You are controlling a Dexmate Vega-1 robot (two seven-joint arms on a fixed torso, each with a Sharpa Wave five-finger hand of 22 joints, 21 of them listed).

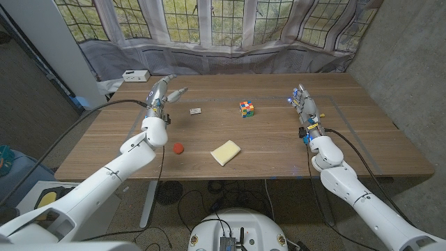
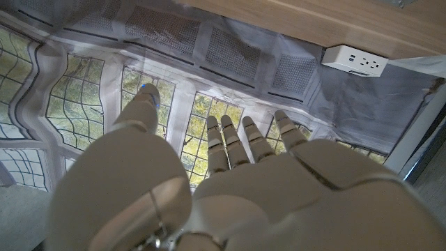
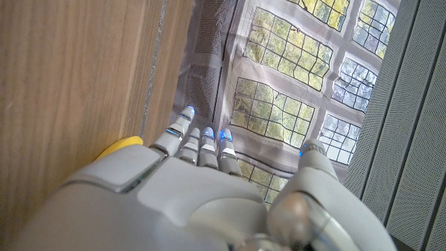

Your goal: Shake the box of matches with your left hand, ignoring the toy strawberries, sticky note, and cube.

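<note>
L hand (image 1: 162, 95) is up over the table's (image 1: 279, 150) far-left part, fingers (image 1: 178, 93) stretched out and apart, holding nothing; the wrist view has the same, palm-back w/ straight fingers (image 2: 226, 143) reaching toward the window curtain (image 2: 230, 56), nothing between them. A white power strip (image 1: 135, 74) sits just beyond the table's far-left corner, also seen from the L wrist (image 2: 354, 60). Matchbox (image 1: 196, 111) lies flat on the table just R of the L hand, near it but apart, not touched. Nearer the front edge, a red strawberry (image 1: 178, 148) lies close beside the L forearm. R of that, a yellow sticky pad (image 1: 226, 152) lies at an angle, front-centre. Cube (image 1: 247, 109) stands behind it, mid-table, well apart from the matchbox. R hand (image 1: 304, 106) is up over the table's R side, fingers straight and holding nothing; R wrist view has its fingers (image 3: 202, 143) close together, extended w/ blue-lit tips, thumb off to one side, wood beside them. Curtain and leaded windows run behind the table.
</note>
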